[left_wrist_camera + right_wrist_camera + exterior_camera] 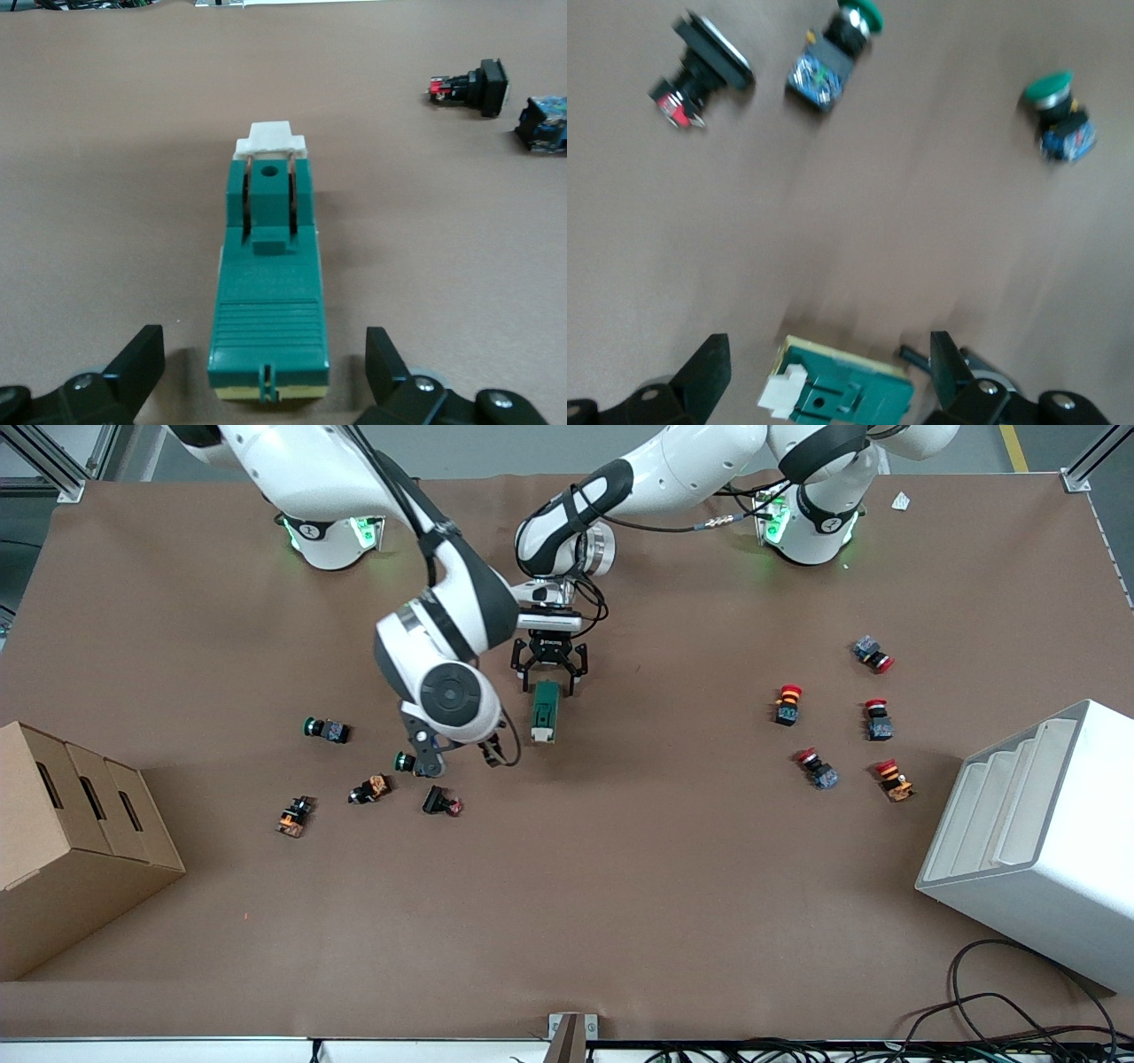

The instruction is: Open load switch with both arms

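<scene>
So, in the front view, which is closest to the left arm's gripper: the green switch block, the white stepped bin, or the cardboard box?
From the left gripper:
1. Load switch, on the table just under its open fingers.
2. Cardboard box, at the right arm's end of the table.
3. White stepped bin, at the left arm's end, a little farther off than the box.

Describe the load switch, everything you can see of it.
The load switch is a dark green oblong block, plastic by its look, with a white piece at one end, a ribbed panel on top, a raised green part between two thin metal strips, and a pale yellowish base. It lies flat on the brown table near the middle, white end toward the front camera. The left gripper is open over its green end, fingers on both sides, not touching. The right gripper hangs open beside it.
</scene>
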You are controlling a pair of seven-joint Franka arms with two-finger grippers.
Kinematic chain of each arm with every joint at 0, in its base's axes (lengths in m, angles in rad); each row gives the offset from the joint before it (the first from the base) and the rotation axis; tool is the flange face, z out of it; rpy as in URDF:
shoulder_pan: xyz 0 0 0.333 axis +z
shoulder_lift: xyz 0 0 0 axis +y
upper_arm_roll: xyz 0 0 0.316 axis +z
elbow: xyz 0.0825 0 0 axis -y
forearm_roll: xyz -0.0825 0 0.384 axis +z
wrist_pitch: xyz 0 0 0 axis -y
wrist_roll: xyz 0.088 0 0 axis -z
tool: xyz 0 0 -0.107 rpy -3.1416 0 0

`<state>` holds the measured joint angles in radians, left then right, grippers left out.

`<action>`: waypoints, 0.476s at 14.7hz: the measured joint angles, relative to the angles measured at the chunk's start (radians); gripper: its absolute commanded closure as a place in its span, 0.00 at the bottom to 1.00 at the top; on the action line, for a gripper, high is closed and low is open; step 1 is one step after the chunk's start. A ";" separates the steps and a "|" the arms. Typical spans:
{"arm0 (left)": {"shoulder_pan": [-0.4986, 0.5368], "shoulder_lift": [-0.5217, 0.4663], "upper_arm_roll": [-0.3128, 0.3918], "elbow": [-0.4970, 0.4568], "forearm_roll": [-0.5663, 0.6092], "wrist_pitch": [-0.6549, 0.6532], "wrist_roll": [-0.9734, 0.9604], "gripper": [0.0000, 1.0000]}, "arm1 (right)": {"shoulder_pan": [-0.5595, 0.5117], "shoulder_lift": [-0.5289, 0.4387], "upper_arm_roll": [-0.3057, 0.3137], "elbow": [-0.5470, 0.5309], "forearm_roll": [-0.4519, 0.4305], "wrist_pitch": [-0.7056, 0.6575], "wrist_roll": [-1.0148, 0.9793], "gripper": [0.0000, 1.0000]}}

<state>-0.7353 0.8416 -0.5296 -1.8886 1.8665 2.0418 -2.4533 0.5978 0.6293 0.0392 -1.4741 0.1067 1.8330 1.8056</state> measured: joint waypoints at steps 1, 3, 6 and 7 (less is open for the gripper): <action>0.000 0.000 0.000 0.001 0.000 0.000 -0.001 0.00 | 0.010 0.021 0.000 0.014 0.019 0.008 0.032 0.00; 0.000 0.000 0.000 0.001 0.000 0.000 -0.008 0.00 | 0.018 0.047 0.000 0.028 0.064 0.033 0.070 0.00; -0.001 0.000 0.001 0.001 0.000 -0.002 -0.025 0.00 | 0.028 0.077 0.000 0.031 0.086 0.083 0.113 0.00; -0.001 0.000 0.001 0.001 0.000 -0.002 -0.026 0.00 | 0.035 0.089 0.000 0.031 0.086 0.094 0.129 0.00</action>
<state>-0.7363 0.8416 -0.5288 -1.8873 1.8668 2.0400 -2.4792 0.6324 0.7187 0.0392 -1.4430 0.1924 1.9272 1.9346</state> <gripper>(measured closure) 0.000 0.000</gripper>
